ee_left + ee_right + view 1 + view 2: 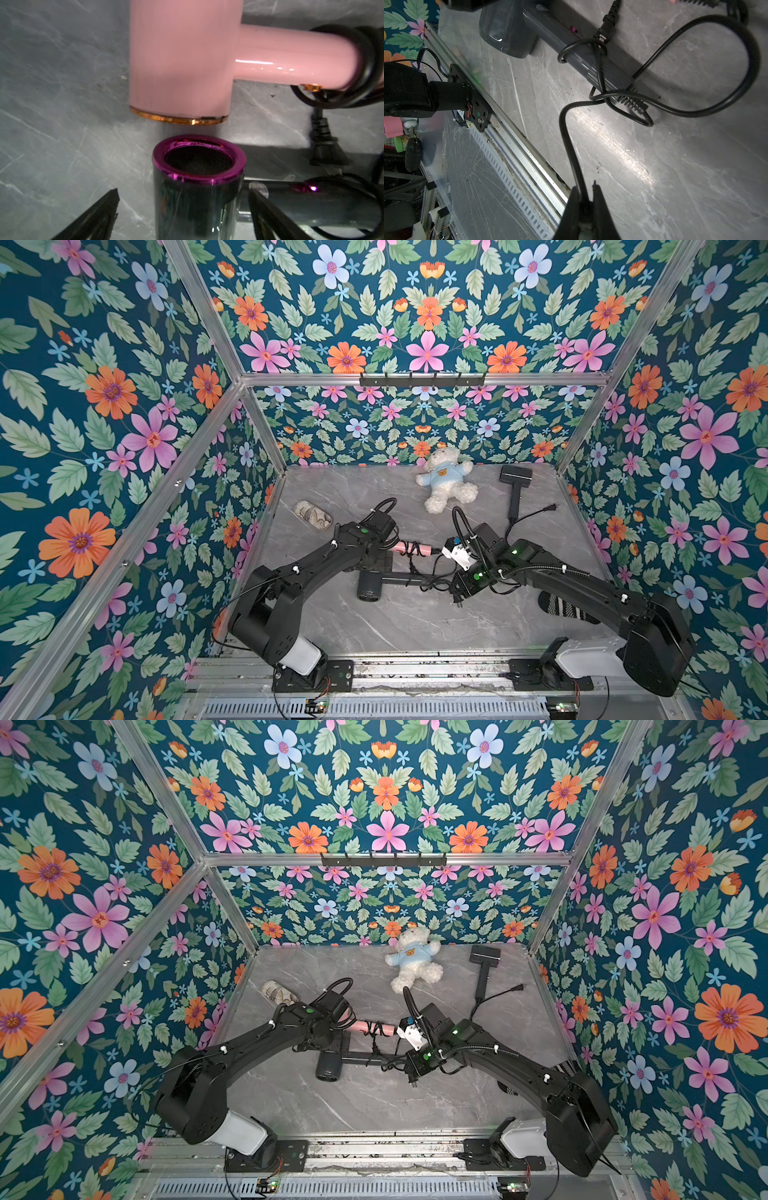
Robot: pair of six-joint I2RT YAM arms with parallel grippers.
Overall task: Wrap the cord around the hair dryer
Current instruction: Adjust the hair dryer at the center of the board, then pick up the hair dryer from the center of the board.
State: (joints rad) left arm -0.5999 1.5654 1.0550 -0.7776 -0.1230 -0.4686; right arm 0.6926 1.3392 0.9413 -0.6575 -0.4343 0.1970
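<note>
A dark grey hair dryer point(368, 587) point(328, 1068) lies on the marble table in both top views, its handle point(591, 62) pointing right. My left gripper point(184, 193) is open, one finger on each side of its purple-rimmed barrel point(197, 166). The dryer's black cord point(564, 128) leaves the handle end, makes a wide loop point(737, 41) and one loose turn around the handle. It ends between the fingers of my right gripper point(586, 187), which is shut on it well above the table, near the front rail.
A pink hair dryer point(409, 548) point(180, 62) with its cord wound on the handle lies just behind the grey one. A teddy bear point(446, 481), a black dryer point(515, 485), a patterned pouch point(312, 514) and a striped sock point(561, 608) lie around.
</note>
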